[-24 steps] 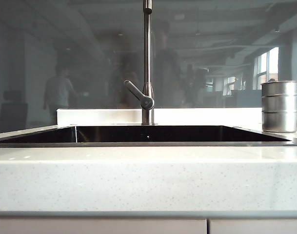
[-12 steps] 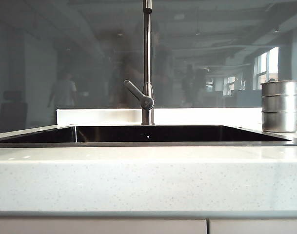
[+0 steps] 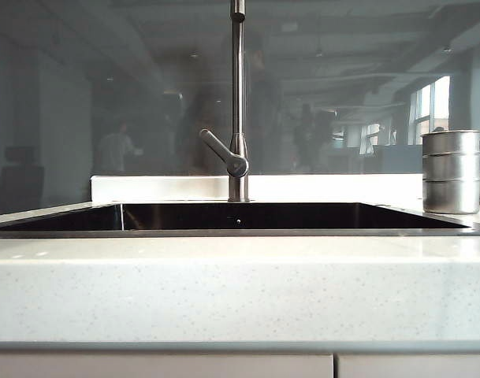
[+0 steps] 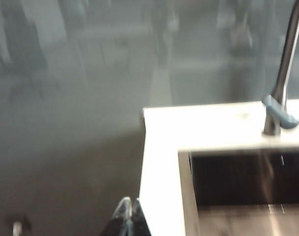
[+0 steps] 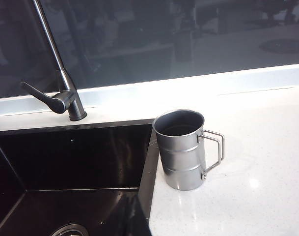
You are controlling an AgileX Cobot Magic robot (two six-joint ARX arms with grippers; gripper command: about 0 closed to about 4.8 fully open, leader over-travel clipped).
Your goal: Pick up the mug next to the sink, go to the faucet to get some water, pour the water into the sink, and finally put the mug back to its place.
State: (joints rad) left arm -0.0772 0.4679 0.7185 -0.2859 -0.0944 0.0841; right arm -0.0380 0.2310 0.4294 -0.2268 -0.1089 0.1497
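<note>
The mug (image 3: 452, 172) stands upright on my bench (image 3: 240, 287), just beside the right end of the sink (image 3: 240, 216), with its open mouth up and nothing gripping it. From my right wrist I see the same mug (image 5: 181, 149) at the sink's (image 5: 70, 167) corner rim, its thin wire handle turned away from the basin; the inside looks dark and I cannot tell whether it holds anything. The faucet (image 3: 237, 102) rises behind the sink at the middle of its back edge, its short lever angled toward the side away from the mug. No water runs from it.

My left hand (image 4: 127, 216) shows only as two dark fingertips pressed together, holding nothing, hanging off the sink's far end from the mug, over the bench edge (image 4: 159, 187); this view is blurred. My right hand shows as dark fingertips at the bottom of its own wrist view; it is pressed together as well, set back from the mug.
</note>
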